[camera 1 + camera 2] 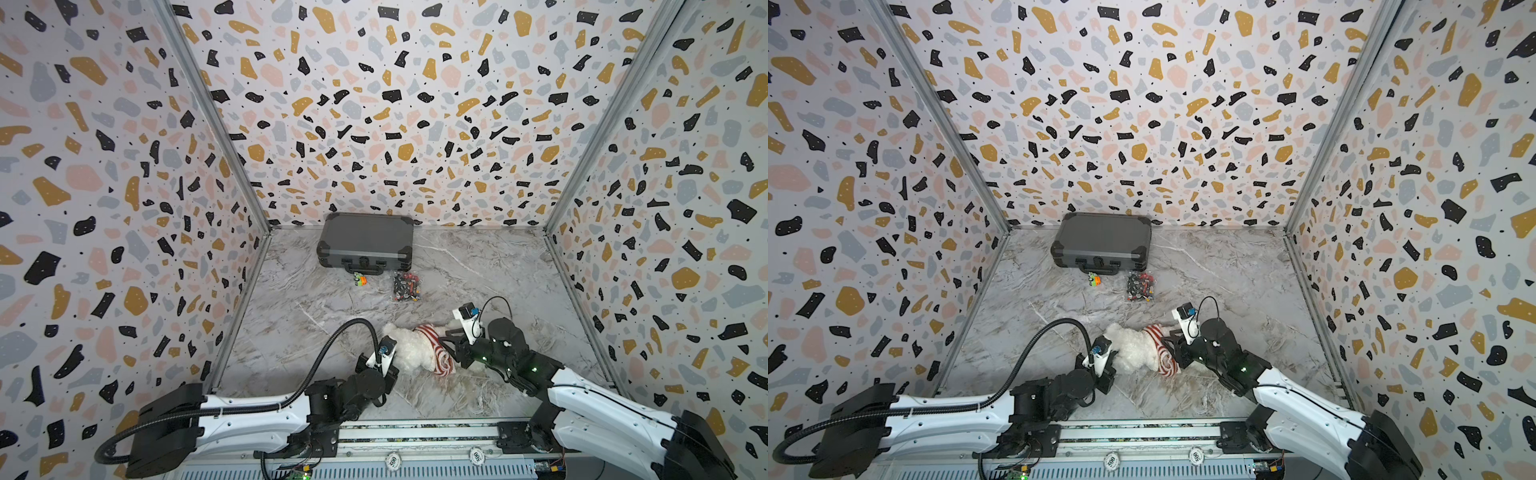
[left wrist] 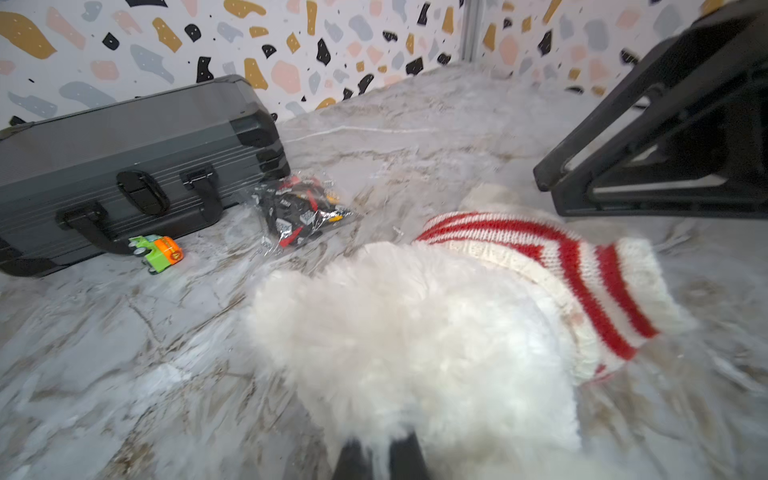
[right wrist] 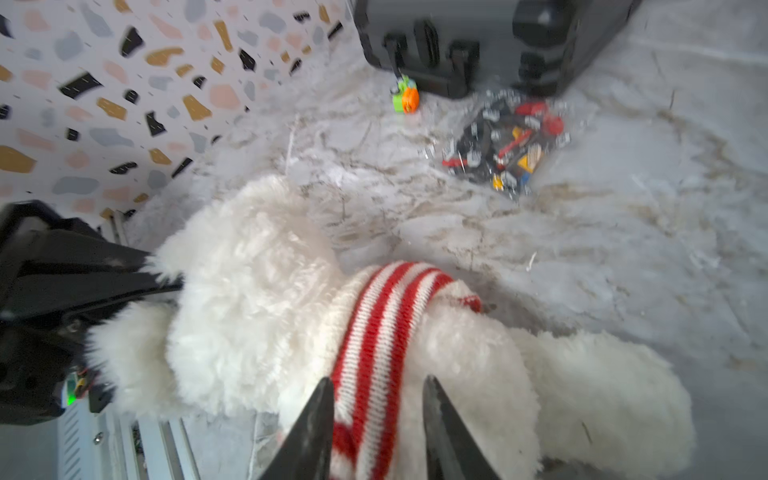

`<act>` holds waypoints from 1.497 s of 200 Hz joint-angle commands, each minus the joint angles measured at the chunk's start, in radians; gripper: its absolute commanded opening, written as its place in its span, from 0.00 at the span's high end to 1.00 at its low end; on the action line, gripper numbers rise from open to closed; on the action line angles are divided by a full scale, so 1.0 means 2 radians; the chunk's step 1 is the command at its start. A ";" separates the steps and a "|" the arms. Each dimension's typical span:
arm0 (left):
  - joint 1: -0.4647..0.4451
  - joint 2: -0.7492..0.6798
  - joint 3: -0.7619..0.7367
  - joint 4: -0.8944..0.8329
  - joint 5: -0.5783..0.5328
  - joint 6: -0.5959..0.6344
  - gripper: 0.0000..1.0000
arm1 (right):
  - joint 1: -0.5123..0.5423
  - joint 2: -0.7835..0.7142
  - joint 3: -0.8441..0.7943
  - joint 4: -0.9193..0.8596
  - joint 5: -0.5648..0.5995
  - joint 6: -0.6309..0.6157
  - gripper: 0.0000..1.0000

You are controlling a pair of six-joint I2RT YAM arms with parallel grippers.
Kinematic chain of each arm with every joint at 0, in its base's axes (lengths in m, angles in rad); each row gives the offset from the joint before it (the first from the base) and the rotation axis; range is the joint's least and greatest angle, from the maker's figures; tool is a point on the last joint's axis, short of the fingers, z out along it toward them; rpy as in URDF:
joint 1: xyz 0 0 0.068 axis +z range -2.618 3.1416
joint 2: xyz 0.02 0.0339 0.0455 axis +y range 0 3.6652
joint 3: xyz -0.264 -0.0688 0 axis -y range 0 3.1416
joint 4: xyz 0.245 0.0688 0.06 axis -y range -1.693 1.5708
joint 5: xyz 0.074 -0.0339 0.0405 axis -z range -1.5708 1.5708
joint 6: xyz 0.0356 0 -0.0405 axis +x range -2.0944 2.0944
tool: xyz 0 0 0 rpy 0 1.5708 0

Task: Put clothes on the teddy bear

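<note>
**Item:** white fluffy plush teddy bear [image 1: 409,353], lying on the marble-patterned tabletop [image 1: 291,324] near the front edge, about mid-width. Its long axis runs roughly along that edge.

**Garment:** red-and-white striped knit sweater [image 3: 382,332], bunched as a band round the bear's middle. The left-hand end is bare fur.

**Left gripper** [image 2: 380,457]: at the left-hand end, jaws closed narrow on a tuft of the bear's fur.

**Right gripper** [image 3: 378,380]: at the sweater, jaws partway apart on either side of the knit band. They are opening, not pinching it.

**Key relation:** the sweater would have to travel along the bear's long axis, from the left gripper toward the right. The right arm is the nearer to the knit, and the left looks placed to anchor the body.

**Not made out:**
- The face.
- Whether any limb is through a sleeve.
- The left fingertips, buried in fur.
- Both wrist views are blurred.

**Also present:** toward the rear edge, a dark grey hard case [image 1: 365,241], a small green-and-orange toy vehicle [image 1: 359,279] and a clear bag of small coloured bricks [image 1: 407,286].
</note>
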 commanded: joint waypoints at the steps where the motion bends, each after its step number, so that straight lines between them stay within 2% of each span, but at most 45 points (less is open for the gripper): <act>1: 0.010 -0.037 0.031 0.014 0.040 -0.046 1.00 | 0.018 -0.070 -0.003 0.026 -0.007 -0.046 0.57; 28: 0.037 -0.032 0.130 -0.120 0.053 -0.114 1.00 | 0.043 -0.111 0.006 0.026 0.003 -0.105 0.45; 48: 0.044 -0.007 0.200 -0.216 0.041 -0.154 1.00 | 0.050 -0.099 0.011 0.053 -0.025 -0.110 0.35; 64: 0.046 0.010 0.240 -0.257 0.044 -0.181 1.00 | 0.083 -0.081 0.020 0.069 0.002 -0.126 0.29; 83: 0.046 0.019 0.267 -0.269 0.058 -0.198 1.00 | 0.119 -0.057 0.030 0.078 0.058 -0.161 0.22; 102: 0.046 0.020 0.275 -0.258 0.068 -0.210 1.00 | 0.129 -0.030 0.043 0.087 0.095 -0.176 0.21; 168: 0.046 0.026 0.288 -0.257 0.079 -0.231 1.00 | 0.133 0.027 0.069 0.128 0.127 -0.187 0.22; 184: 0.046 0.028 0.290 -0.249 0.085 -0.233 1.00 | 0.133 0.047 0.076 0.137 0.122 -0.188 0.25; 192: 0.046 0.031 0.291 -0.248 0.088 -0.232 1.00 | 0.134 0.055 0.077 0.144 0.119 -0.187 0.30; 219: 0.046 0.034 0.292 -0.246 0.088 -0.233 1.00 | 0.133 0.073 0.085 0.152 0.122 -0.187 0.56; 254: 0.047 0.016 0.284 -0.256 0.070 -0.229 1.00 | 0.120 0.062 0.077 0.161 0.105 -0.193 0.98; 263: 0.050 0.008 0.281 -0.258 0.072 -0.225 1.00 | 0.105 0.053 0.075 0.158 0.080 -0.191 1.00; 284: 0.060 -0.019 0.263 -0.238 0.097 -0.204 0.66 | 0.057 0.033 0.076 0.151 -0.025 -0.184 1.00; 299: 0.075 -0.038 0.248 -0.212 0.137 -0.189 0.52 | 0.035 0.023 0.085 0.139 -0.091 -0.187 1.00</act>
